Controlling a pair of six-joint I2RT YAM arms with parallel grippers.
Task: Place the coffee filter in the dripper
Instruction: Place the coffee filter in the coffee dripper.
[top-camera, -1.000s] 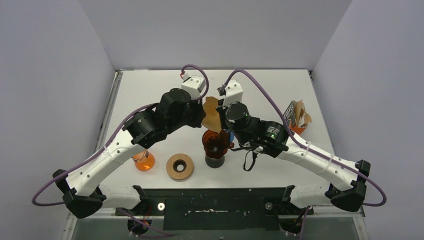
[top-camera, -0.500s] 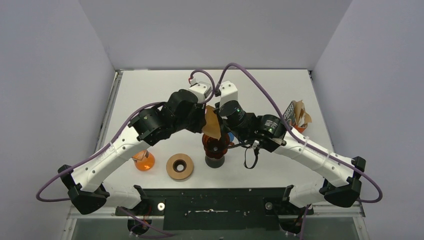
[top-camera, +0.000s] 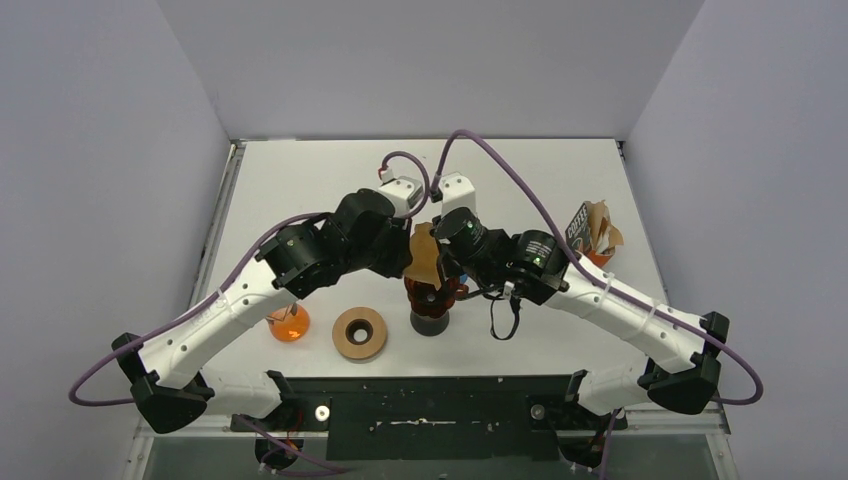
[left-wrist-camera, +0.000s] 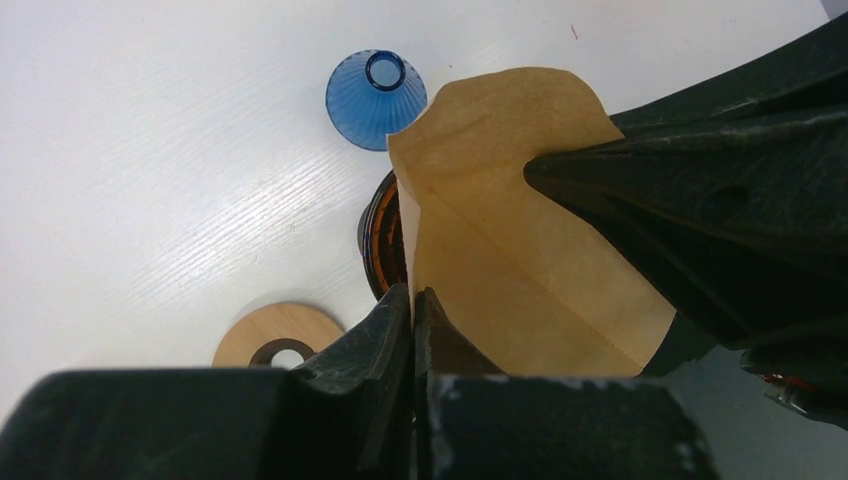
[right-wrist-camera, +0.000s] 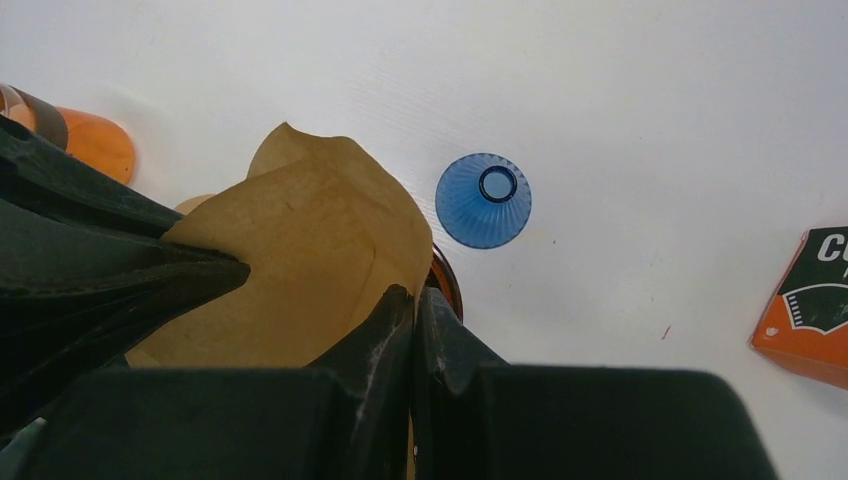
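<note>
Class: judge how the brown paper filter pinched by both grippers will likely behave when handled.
The coffee filter looks thin, so probably light and floppy: it curves between the left gripper and right gripper. Pinched at opposite edges, it may crease or tear if pulled apart.

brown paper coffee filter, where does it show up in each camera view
top external: the brown paper coffee filter is at the centre, just beyond the amber dripper.
left wrist: middle to right, standing up as a tall fan.
right wrist: left of centre, lower half.
shared landmark: the amber dripper's rim, right beside the filter in every view.
</note>
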